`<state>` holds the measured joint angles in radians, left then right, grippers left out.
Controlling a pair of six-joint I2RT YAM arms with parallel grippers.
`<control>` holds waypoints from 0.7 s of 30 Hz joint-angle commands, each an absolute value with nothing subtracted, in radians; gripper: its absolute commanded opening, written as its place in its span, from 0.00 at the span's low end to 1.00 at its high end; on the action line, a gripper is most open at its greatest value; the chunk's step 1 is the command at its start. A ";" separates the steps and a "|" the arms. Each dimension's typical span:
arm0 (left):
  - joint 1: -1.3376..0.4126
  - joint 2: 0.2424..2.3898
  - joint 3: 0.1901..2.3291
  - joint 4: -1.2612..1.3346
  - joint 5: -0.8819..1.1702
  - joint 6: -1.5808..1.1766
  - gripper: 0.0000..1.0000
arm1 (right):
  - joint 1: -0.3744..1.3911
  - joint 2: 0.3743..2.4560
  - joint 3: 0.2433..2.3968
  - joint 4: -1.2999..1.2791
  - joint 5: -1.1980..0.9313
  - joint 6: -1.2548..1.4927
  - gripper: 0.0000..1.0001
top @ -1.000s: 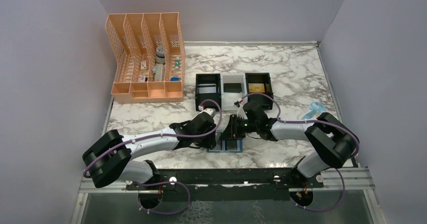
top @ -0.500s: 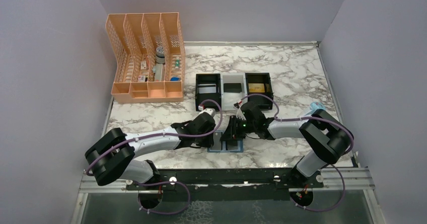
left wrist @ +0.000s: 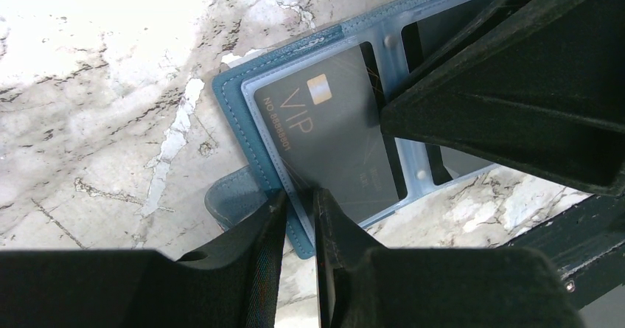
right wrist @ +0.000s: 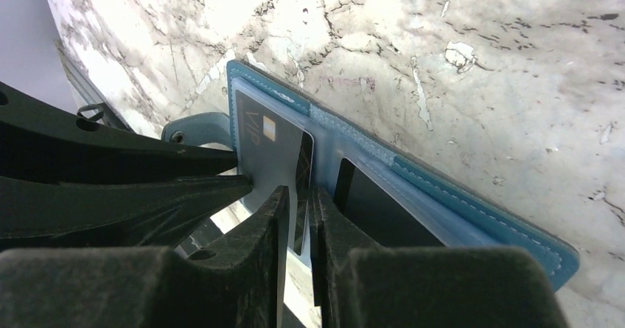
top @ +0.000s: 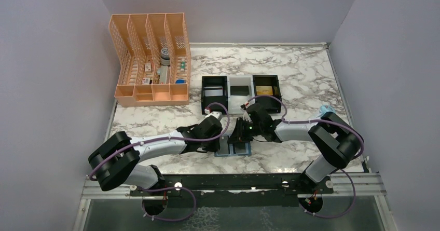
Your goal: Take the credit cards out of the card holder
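Note:
The teal card holder (top: pixel 233 150) lies open and flat near the table's front edge. Its left pocket holds a black VIP credit card (left wrist: pixel 332 144), whose edge sticks out toward the spine (right wrist: pixel 269 147). Another dark card (right wrist: pixel 368 203) sits in the right pocket. My left gripper (left wrist: pixel 300 199) is slightly open at the card holder's left edge (left wrist: pixel 243 107). My right gripper (right wrist: pixel 298 195) reaches in from the right. Its jaws stand a narrow gap apart around the black card's inner edge, with one finger against it. The two grippers nearly touch (top: pixel 231 137).
A three-compartment tray (top: pixel 241 102) behind the card holder has a grey, a black and a gold card in it. An orange mesh organizer (top: pixel 150 59) stands at the back left. A small pale-blue object (top: pixel 324 110) lies by the right arm.
Both grippers' jaws have narrowed, the left at the card holder's edge. The right arm has drawn slightly left toward the card holder, which has not moved.

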<state>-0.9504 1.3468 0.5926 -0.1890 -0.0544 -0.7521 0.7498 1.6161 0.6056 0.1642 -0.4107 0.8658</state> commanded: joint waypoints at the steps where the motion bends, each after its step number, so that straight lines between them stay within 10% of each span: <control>1: -0.955 1.379 0.588 -0.216 -0.064 -0.738 0.22 | 0.756 1.596 0.623 0.081 -0.326 0.822 0.18; 21: -0.954 1.383 0.603 -0.225 -0.059 -0.716 0.18 | 0.775 1.613 0.579 0.242 -0.415 0.888 0.01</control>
<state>-0.9504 1.3521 0.5987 -0.1978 -0.0544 -0.7334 0.7658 1.6119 0.6003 0.1654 -0.3721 0.8642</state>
